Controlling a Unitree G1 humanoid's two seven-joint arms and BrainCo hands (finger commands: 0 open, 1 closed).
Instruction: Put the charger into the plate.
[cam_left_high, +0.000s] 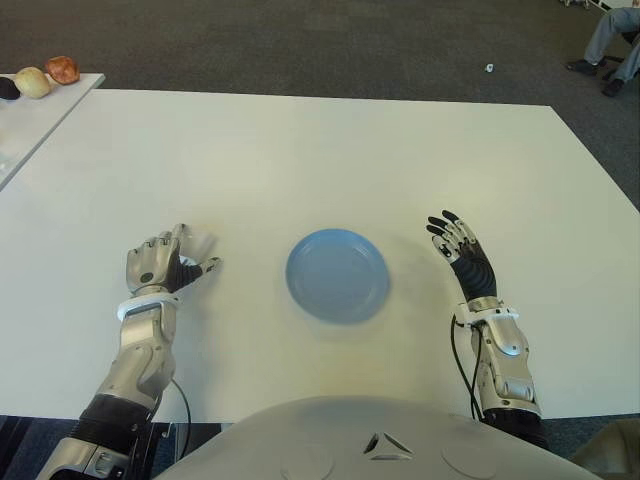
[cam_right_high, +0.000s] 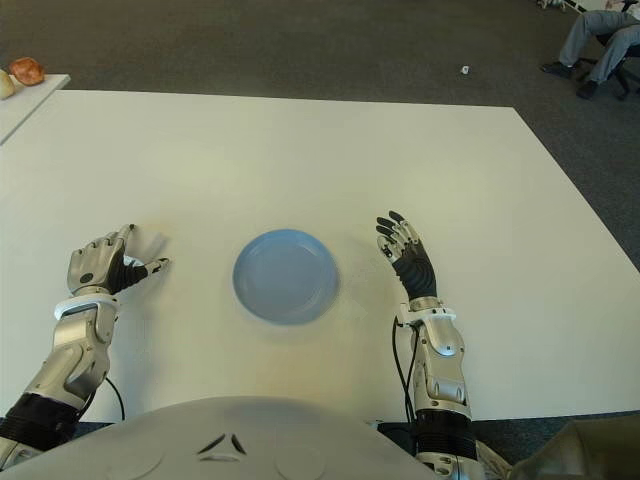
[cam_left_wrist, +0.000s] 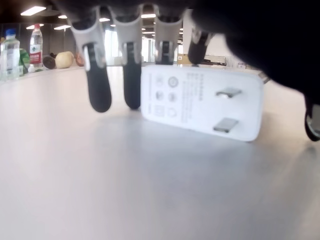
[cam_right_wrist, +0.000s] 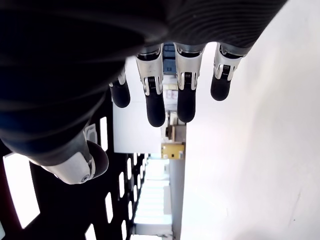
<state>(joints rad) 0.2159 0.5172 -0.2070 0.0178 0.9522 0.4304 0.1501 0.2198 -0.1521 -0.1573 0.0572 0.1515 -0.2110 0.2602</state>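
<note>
Fingers (cam_left_wrist: 97, 85) of the left hand (cam_left_high: 160, 265) curl over the charger (cam_left_wrist: 200, 102) on the table (cam_left_high: 300, 150), left of the plate (cam_left_high: 337, 274), grip not closed. Loose contact could let it slip. Right hand (cam_left_high: 462, 256) is spread, empty.

Smooth matt plastic charger (cam_left_wrist: 202, 107)
</note>
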